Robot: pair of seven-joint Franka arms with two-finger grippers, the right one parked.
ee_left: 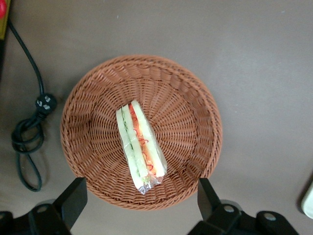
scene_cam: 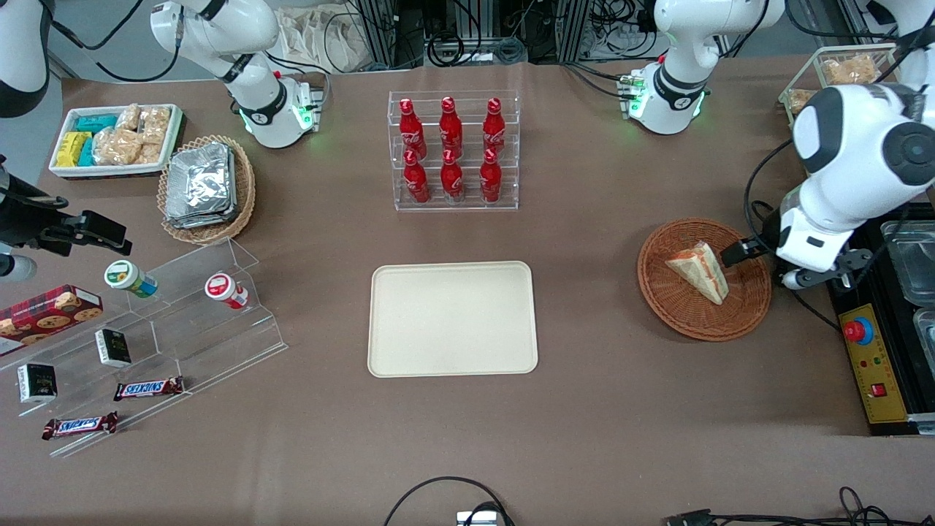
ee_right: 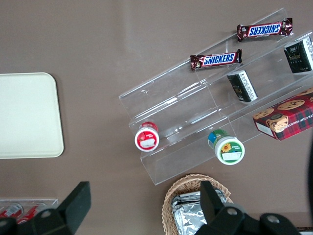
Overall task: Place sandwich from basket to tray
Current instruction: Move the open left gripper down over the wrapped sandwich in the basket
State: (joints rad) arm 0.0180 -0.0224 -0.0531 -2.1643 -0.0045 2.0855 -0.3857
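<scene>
The sandwich (scene_cam: 700, 272) (ee_left: 141, 147), a clear-wrapped wedge showing green and orange-red filling, lies in the middle of the round reddish-brown basket (scene_cam: 679, 310) (ee_left: 186, 103). My gripper (scene_cam: 763, 264) (ee_left: 139, 200) hovers above the basket's rim on the side toward the working arm's end. It is open wide, with nothing between its black fingers (ee_left: 73, 196). The cream tray (scene_cam: 453, 319) (ee_right: 27, 115) lies flat and bare at the table's middle, toward the parked arm's end from the basket.
A clear rack of red bottles (scene_cam: 454, 150) stands farther from the front camera than the tray. A black cable with a plug (ee_left: 29, 142) and a yellow control box (scene_cam: 869, 358) lie beside the basket. A tan basket of foil packs (scene_cam: 207, 186) and an acrylic stand (scene_cam: 161, 329) sit toward the parked arm's end.
</scene>
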